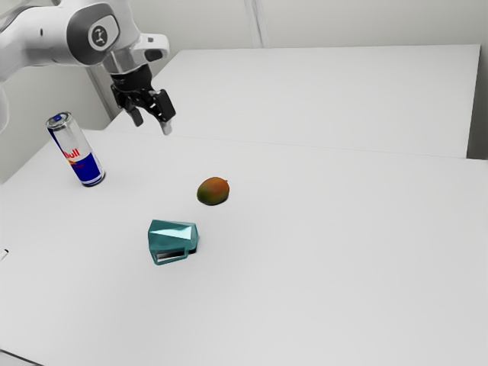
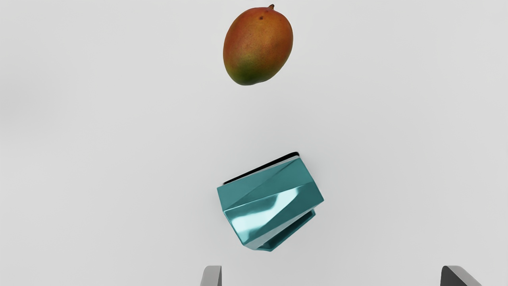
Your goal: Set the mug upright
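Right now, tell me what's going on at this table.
The arm's gripper is open and holds nothing, hovering above the table. The teal mug lies on its side, so it is not yet upright. A mango rests near it, and a Red Bull can stands toward the exterior view's left.

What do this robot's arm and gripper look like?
The arm has smooth, rounded white segments. A dark grey band circles one joint, whose pale cap bears a round dark emblem. The gripper is black and angular, with two fingers; the wrist view shows flat, blocky grey tips.
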`<state>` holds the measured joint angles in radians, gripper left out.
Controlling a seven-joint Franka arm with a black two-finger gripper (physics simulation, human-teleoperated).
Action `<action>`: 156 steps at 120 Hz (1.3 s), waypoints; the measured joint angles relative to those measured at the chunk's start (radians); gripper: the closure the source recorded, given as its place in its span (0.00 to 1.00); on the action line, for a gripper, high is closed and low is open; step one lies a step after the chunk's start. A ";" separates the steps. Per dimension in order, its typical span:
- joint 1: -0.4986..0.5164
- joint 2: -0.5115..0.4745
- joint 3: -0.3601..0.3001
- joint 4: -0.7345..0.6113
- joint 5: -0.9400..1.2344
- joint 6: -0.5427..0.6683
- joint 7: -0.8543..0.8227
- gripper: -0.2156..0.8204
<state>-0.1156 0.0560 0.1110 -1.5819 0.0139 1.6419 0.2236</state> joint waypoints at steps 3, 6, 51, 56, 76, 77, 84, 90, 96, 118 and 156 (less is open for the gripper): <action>0.000 0.000 0.000 0.000 0.000 -0.001 0.000 0.21; -0.001 0.002 0.002 0.000 -0.002 -0.002 0.000 0.21; 0.048 0.021 0.290 -0.203 -0.399 -0.002 0.041 0.21; 0.068 0.029 0.299 -0.241 -0.460 0.003 0.058 0.21; 0.091 -0.003 0.305 -0.436 -0.591 0.068 0.118 0.21; 0.092 -0.005 0.305 -0.444 -0.596 0.072 0.121 0.21; 0.102 -0.010 0.304 -0.495 -0.628 0.101 0.146 0.21; 0.111 -0.010 0.304 -0.527 -0.649 0.122 0.168 0.21; 0.118 -0.009 0.303 -0.560 -0.673 0.144 0.192 0.21; 0.135 0.044 0.297 -0.599 -0.754 0.197 0.291 0.21; 0.155 0.109 0.267 -0.601 -0.803 0.221 0.426 0.21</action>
<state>0.0390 0.1645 0.3779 -2.1832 -0.7888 1.8633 0.6493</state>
